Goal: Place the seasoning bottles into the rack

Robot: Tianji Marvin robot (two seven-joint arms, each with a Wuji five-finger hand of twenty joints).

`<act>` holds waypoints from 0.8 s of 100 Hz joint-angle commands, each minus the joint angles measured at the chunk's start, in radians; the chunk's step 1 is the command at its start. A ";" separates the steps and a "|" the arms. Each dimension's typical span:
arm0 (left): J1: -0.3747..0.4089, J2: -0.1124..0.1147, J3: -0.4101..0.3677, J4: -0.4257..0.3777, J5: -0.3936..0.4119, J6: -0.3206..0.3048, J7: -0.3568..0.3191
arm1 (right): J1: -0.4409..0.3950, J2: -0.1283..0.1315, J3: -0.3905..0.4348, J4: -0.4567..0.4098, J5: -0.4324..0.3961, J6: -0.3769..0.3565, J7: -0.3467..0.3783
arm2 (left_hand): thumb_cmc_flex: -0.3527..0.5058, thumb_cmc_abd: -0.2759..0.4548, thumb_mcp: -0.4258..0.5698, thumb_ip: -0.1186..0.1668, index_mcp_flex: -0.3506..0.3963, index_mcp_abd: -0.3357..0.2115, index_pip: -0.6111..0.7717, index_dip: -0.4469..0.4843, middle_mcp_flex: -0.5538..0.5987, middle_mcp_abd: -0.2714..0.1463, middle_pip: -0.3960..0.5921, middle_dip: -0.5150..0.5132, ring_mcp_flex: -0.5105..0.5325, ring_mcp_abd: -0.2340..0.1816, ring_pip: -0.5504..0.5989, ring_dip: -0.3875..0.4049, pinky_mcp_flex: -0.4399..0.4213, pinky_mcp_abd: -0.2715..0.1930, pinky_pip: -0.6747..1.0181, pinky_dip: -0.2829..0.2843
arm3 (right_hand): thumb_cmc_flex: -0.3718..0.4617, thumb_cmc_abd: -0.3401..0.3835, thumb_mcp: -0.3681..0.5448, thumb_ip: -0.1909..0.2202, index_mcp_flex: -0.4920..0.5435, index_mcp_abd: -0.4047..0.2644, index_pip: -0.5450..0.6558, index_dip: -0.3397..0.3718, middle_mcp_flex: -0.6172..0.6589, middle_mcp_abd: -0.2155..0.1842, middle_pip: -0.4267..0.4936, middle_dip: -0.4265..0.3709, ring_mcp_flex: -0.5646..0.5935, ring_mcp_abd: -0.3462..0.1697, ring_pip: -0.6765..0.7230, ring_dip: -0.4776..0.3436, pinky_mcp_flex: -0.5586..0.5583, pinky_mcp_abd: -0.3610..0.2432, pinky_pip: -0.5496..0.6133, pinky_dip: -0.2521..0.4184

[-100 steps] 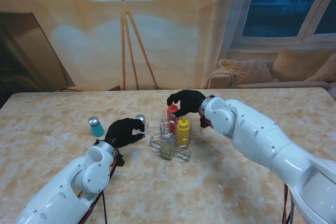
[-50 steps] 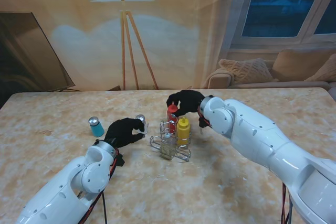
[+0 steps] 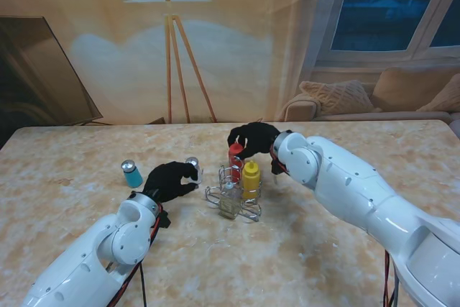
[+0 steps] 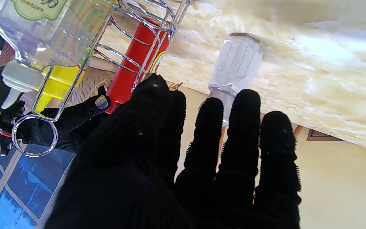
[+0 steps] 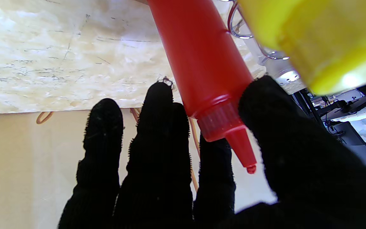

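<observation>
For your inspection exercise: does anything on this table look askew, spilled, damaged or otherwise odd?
Nothing stands out. The yellow bottle and clear bottle stand upright in the wire rack, the red bottle behind it; the small clear shaker and the blue shaker stand upright on the table. No spill shows.

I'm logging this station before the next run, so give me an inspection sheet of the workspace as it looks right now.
Surface: marble-look table, no spills seen.
Job's things: wire rack holds yellow bottle, clear bottle; red bottle, white shaker and blue shaker stand outside it.
Clutter: nothing seen.
Hands: right hand pinching red bottle's top; left hand open beside white shaker.
Cables: red and black wires along left arm.
Surroundings: floor lamp, sofa, window.
</observation>
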 commanded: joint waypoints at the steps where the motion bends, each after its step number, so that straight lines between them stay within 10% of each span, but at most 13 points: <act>1: 0.002 -0.002 -0.002 0.000 0.002 0.001 -0.011 | -0.009 -0.005 0.003 -0.007 -0.007 -0.001 0.010 | -0.015 -0.010 0.021 -0.021 0.003 -0.006 0.019 -0.013 0.013 -0.013 0.009 0.004 0.018 -0.006 -0.011 -0.007 -0.006 -0.010 -0.005 -0.016 | 0.082 0.044 0.034 -0.004 0.087 -0.159 0.233 0.037 0.017 -0.026 0.013 0.036 0.018 -0.028 0.017 0.035 0.014 -0.026 0.024 0.024; 80: 0.001 -0.002 -0.002 0.000 0.001 0.001 -0.011 | -0.071 0.074 0.154 -0.204 -0.093 -0.012 0.044 | -0.014 -0.007 0.015 -0.020 0.003 -0.007 0.018 -0.012 0.014 -0.013 0.009 0.004 0.018 -0.007 -0.011 -0.007 -0.006 -0.008 -0.005 -0.016 | 0.077 0.038 0.038 -0.005 0.096 -0.163 0.235 0.033 0.034 -0.030 -0.003 0.049 0.029 -0.030 0.013 0.048 0.020 -0.024 0.014 0.036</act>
